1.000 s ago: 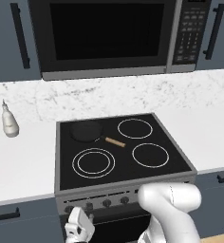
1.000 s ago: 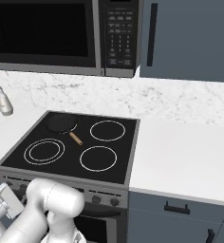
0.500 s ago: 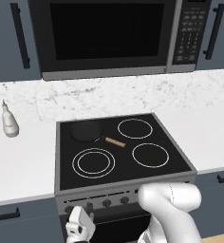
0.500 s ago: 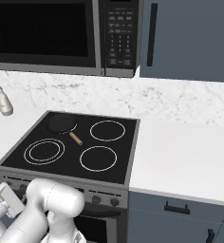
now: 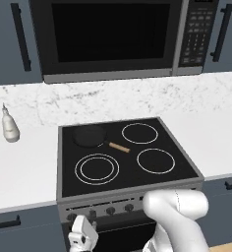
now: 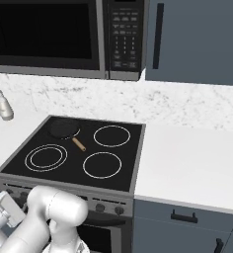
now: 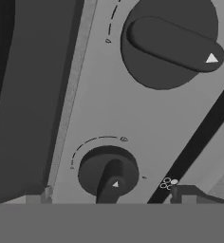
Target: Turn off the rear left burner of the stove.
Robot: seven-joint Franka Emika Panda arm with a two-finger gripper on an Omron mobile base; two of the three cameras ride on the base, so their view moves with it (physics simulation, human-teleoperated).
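Low in front of the stove (image 5: 128,152), the hand (image 5: 82,238) sits right by the grey front panel (image 5: 113,206), near its left end. I cannot tell if its fingers are apart or together.

From the hand's own camera, two dark knobs are very close. One big knob (image 7: 168,42) is near the top, with a small white arrow on its bar. A smaller knob (image 7: 109,173) is lower down, just above the fingertips (image 7: 180,192).

On the black glass top, the rear left burner (image 5: 89,136) is at the back left. A small black skillet (image 6: 64,128) with a wooden handle sits on it. In front of it is a zone with two white rings (image 5: 97,169). A black microwave (image 5: 113,39) hangs above. Two little bottles (image 5: 10,129) stand on the white table (image 5: 19,172) to the left.
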